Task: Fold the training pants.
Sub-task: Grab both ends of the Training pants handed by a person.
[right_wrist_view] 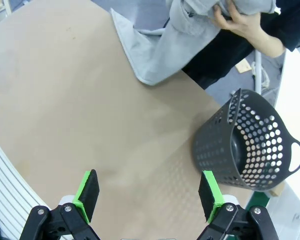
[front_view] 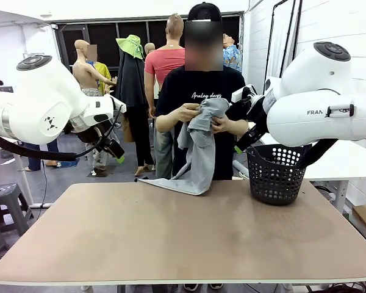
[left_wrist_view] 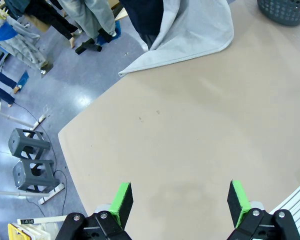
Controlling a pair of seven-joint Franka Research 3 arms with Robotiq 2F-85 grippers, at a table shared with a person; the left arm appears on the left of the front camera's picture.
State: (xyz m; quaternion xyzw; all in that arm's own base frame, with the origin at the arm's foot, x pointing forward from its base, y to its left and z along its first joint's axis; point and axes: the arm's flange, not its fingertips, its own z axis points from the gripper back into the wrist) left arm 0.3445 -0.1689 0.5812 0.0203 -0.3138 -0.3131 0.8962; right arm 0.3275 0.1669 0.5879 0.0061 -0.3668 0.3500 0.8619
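Left claw (left_wrist_view: 180, 196) stands wide open, nothing between its green pads, over the table (left_wrist_view: 190, 130). The right claw (right_wrist_view: 149, 186) is spread just as wide and holds nothing.

The front view places both in the air near the far side: the left claw at middle left, the right claw at middle right, just above the basket (front_view: 274, 177) (its fingers partly hidden by the arm). That view also gives the person (front_view: 201, 91) standing at the far edge. Both hands (front_view: 187, 112) bunch the pants (front_view: 198, 146) at chest height, and the lower end drapes onto the table's far edge near the centre.

The right wrist view brings one hand close in its upper right, clutching grey cloth. The left wrist view shows the pants' end lying flat at top centre, one corner reaching the table's edge, and two grey stools (left_wrist_view: 30, 160) on the floor at lower left.

The basket, dark and perforated, stands upright at the table's far right, apart from the pants. The right wrist view looks into its mouth at the holed inner wall (what lies at the bottom I cannot tell).

Open board runs from the draped cloth to the near edge and across from side to side. The basket takes up the far right corner.
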